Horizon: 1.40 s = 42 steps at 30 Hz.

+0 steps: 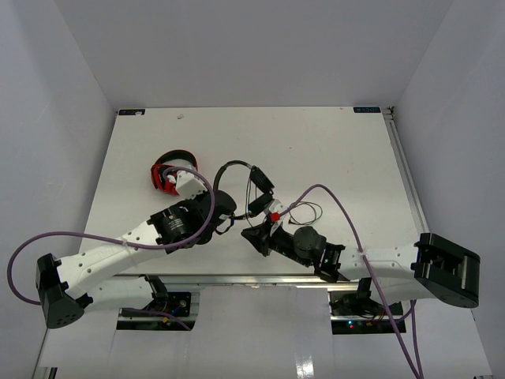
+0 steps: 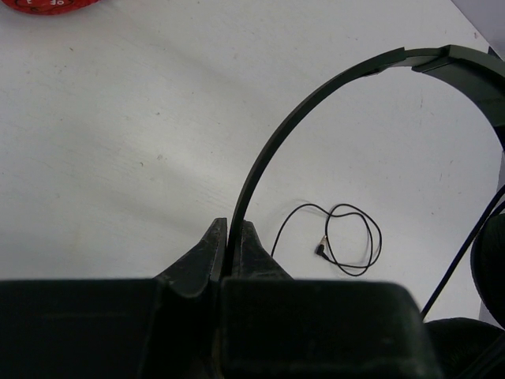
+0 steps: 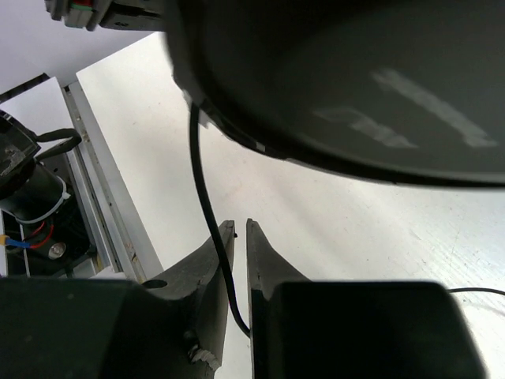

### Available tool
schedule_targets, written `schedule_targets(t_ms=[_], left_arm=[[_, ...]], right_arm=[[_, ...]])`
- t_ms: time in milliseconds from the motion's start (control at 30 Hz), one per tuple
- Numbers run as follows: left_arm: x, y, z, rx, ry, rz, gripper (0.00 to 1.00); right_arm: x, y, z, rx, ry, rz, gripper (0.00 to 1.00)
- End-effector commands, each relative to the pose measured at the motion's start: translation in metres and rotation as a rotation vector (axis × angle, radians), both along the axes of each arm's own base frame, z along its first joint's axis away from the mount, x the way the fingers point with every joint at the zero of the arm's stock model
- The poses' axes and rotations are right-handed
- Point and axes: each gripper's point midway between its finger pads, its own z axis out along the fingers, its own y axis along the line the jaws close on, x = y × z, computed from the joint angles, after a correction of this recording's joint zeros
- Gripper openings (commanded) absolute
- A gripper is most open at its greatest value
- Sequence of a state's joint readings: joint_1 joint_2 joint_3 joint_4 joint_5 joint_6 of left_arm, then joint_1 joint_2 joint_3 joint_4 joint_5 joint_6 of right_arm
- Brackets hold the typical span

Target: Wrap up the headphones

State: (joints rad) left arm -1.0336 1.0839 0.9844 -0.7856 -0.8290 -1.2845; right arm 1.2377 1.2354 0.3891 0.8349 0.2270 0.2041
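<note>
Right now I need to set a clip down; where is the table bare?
Bare: the far strip beyond the red headphones and black headphones; the right side past the cable coil. Crowded: centre, where the left gripper pinches the headband and the right gripper the cable.

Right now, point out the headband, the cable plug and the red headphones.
headband (image 2: 442,61): left wrist view, on its wide top section.
cable plug (image 2: 319,251): left wrist view, on the plug body.
red headphones (image 1: 161,178): top external view, on the red earcup.
</note>
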Motion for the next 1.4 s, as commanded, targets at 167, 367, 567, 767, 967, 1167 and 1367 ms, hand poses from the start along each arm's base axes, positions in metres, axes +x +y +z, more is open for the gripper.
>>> schedule_targets(t_ms=[167,367,567,767,967,1167,1367], left_arm=[[-0.003,-0.005,0.035,-0.203,-0.064,0.0,0.0],[-0.005,-0.011,0.039,-0.234,-0.056,-0.019,0.0],[-0.008,-0.013,0.043,-0.267,-0.055,-0.035,0.0],[-0.011,-0.012,0.048,-0.292,-0.059,-0.045,0.0],[-0.013,-0.011,0.052,-0.308,-0.063,-0.055,0.0],[-0.016,-0.011,0.054,-0.323,-0.062,-0.065,0.0],[-0.019,-0.01,0.052,-0.334,-0.055,-0.072,0.0]], right_arm=[[0.009,-0.003,0.008,0.077,-0.087,-0.049,0.2],[0.009,0.004,0.012,0.081,-0.189,-0.012,0.26],[0.012,0.007,0.023,0.129,-0.257,0.005,0.27],[0.023,0.012,0.019,0.153,-0.275,0.011,0.28],[0.033,0.006,0.016,0.192,-0.296,0.029,0.3],[0.031,0.006,0.024,0.242,-0.352,0.104,0.31],[0.044,0.011,0.027,0.265,-0.351,0.127,0.13]])
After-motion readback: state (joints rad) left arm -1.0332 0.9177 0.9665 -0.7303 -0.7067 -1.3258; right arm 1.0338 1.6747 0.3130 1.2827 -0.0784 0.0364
